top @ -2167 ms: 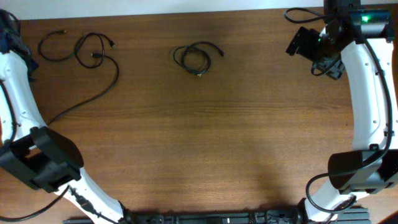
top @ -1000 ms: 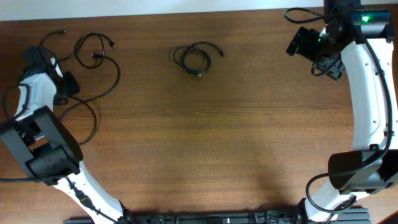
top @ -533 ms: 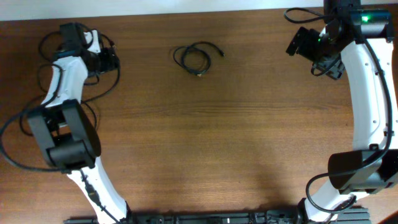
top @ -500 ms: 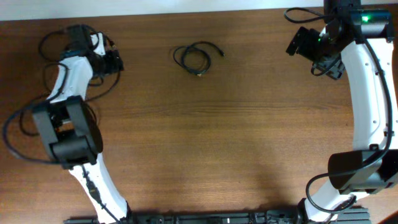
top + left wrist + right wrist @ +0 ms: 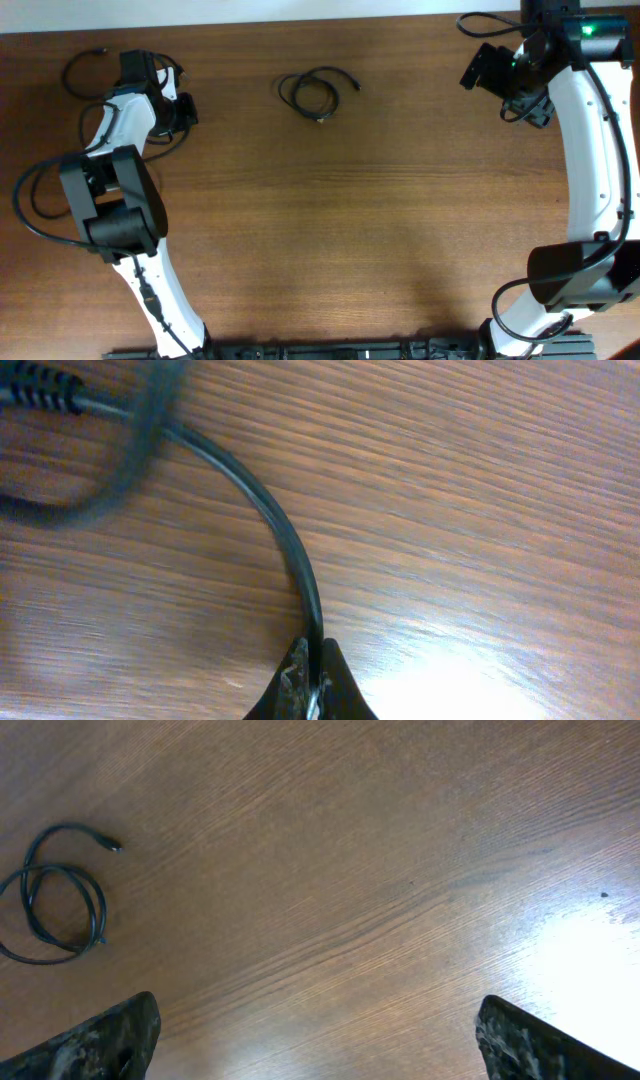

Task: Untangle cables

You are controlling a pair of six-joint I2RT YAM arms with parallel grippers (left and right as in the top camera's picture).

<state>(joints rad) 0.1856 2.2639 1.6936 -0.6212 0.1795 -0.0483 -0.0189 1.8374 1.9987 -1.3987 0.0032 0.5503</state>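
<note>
A tangle of thin black cables (image 5: 78,74) lies at the far left of the wooden table. My left gripper (image 5: 183,108) is down at the tangle's right side. In the left wrist view it (image 5: 314,678) is shut on a black cable (image 5: 283,540) that curves away to a ribbed plug end (image 5: 40,388). A separate small coiled black cable (image 5: 315,92) lies at the far middle; it also shows in the right wrist view (image 5: 55,905). My right gripper (image 5: 480,70) hovers at the far right, open and empty, its fingertips (image 5: 115,1038) wide apart.
The left arm's own supply cable (image 5: 35,200) loops over the table's left edge. The table's far edge (image 5: 300,18) runs just behind the cables.
My left arm has swung from the table's left edge up and right onto the tangle, and part of the long cable has been dragged along. The right arm and the small coil have not moved.
</note>
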